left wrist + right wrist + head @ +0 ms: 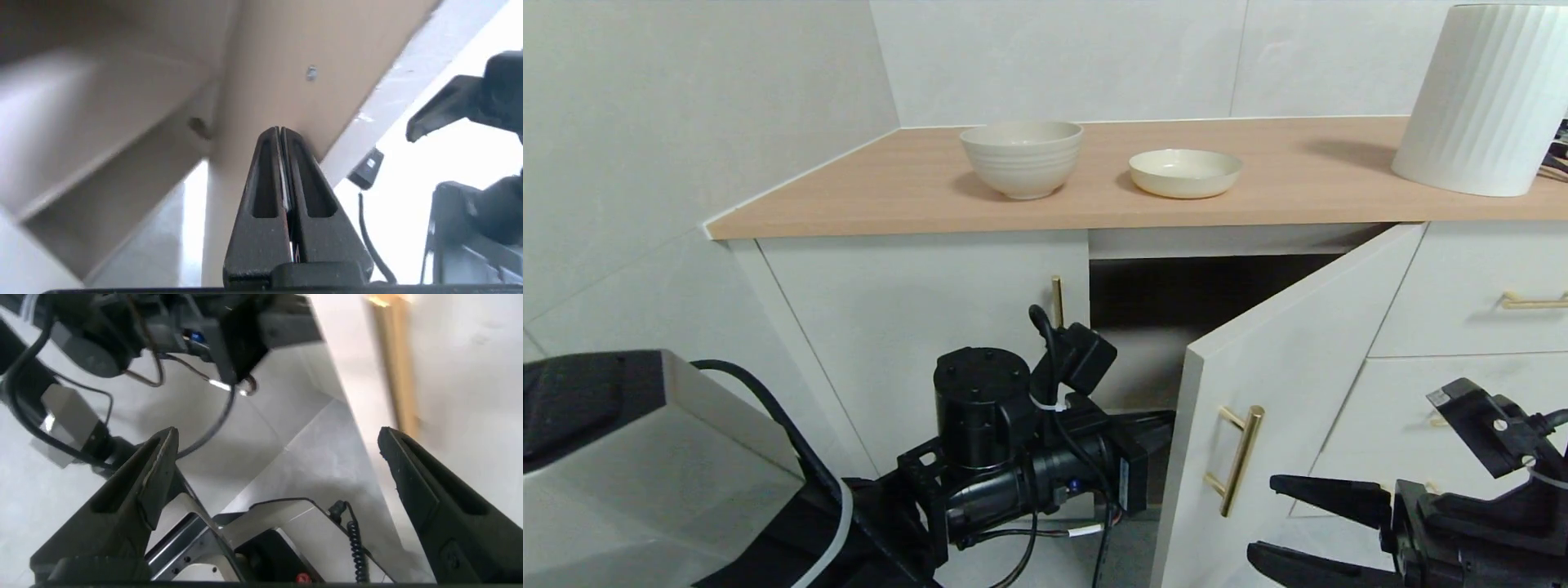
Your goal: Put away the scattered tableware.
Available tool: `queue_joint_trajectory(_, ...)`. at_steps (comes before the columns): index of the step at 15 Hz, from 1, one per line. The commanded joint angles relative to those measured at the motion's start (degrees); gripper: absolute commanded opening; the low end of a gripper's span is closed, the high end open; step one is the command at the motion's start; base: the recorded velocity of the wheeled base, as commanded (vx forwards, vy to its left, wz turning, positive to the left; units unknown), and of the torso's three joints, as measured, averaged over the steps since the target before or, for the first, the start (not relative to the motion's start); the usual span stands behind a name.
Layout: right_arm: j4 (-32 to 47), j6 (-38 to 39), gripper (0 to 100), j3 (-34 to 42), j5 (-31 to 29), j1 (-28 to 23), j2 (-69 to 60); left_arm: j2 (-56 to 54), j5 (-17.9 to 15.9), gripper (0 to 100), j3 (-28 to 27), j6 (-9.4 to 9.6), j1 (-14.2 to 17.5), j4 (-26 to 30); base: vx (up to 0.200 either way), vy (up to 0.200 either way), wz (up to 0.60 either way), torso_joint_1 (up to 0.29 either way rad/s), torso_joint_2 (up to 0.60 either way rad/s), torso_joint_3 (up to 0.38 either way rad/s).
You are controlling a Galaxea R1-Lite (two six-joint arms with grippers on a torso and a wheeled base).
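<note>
**Cabinet door ajar, tableware waiting on the counter**

The left gripper (279,139) has its fingers pressed flat together with nothing between them. Their tips sit just behind the free edge of the white cabinet door (1282,367), against its inner face. This looks like a wedge for swinging the door wider rather than a grasp. The right gripper (1264,518) is spread wide and empty. The door's brass bar handle (1240,457) is just beside its fingertips, on the door's outer face, probably so that it can take over the handle or steady the door.

The cream ribbed ceramic bowl (1021,159) and the shallow cream dish (1184,172) stand side by side on the pale wooden countertop (866,196). Both are above the two sets of fingers and well apart from them, so no piece has been stowed yet.

The left wrist view shows that the left fingers are clenched, which the head view hides behind the door edge. It also shows a shelf inside the cabinet beyond the fingertips. The right wrist view shows the open gap between its own fingers, with the handle just past one of them. The head view shows the tableware and a tall white fluted container (1486,98) on the counter.
</note>
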Motion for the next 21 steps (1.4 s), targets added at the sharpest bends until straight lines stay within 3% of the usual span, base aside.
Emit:
queue_joint_trajectory(1, -0.09, 0.01, 100, -0.14, -0.08, -0.04, -0.22, 0.17, 0.21, 0, -1.05, 0.01, 0.13, 0.51, 0.0, 0.0, 0.0, 0.0, 0.0, 0.0)
queue_joint_trajectory(8, -0.17, 0.1, 100, -0.67, -0.16, -0.04, -2.42, 1.13, 0.3, 0, -5.53, -0.07, 0.13, 5.08, 0.0, 0.0, 0.0, 0.0, 0.0, 0.0)
queue_joint_trajectory(12, -0.17, 0.1, 100, -0.76, -0.25, -0.13, -3.03, 3.07, 0.3, 0, -11.42, -0.07, 0.13, 9.92, -0.15, 0.0, 0.0, 0.009, 0.01, -0.002)
queue_joint_trajectory(17, 0.0, 0.27, 100, -1.99, -0.6, -0.22, -5.05, 4.56, 1.27, 0, -13.53, -0.07, 0.13, 10.8, 0.0, 0.0, 0.0, 0.0, 0.0, 0.0)
queue_joint_trajectory(21, 1.58, 0.36, 100, -6.64, -0.43, -0.22, -9.18, 4.65, 1.44, 0, -14.06, -0.07, -2.06, 10.8, 0.0, 0.0, 0.0, 0.0, 0.0, 0.0)
